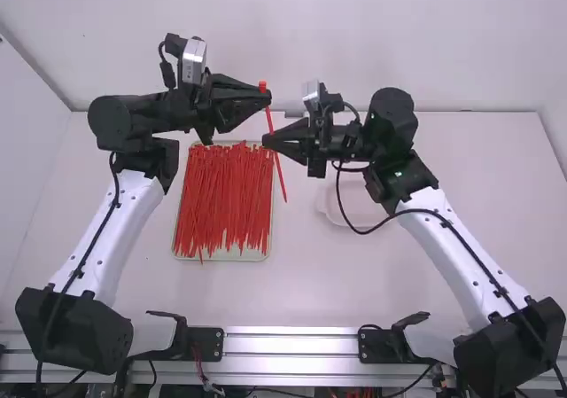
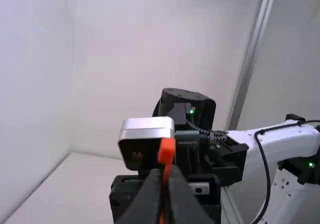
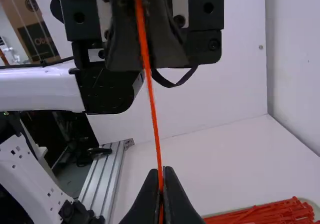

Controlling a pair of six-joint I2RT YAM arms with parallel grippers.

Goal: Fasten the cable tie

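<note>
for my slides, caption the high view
Red cable tie gripped by left pincer and right pincer near a tray of ties

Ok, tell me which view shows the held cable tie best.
The high view: the red cable tie shows full length, head poking past the left end effector, tail hanging below the right end effector. The right wrist view gives the stretch between them; the left wrist view, its head.

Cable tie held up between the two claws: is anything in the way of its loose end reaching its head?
Nothing visible. The left gripper is shut on the cable tie just below its head, the right gripper lower on the strap; the tail hangs free in open air above the table.
</note>
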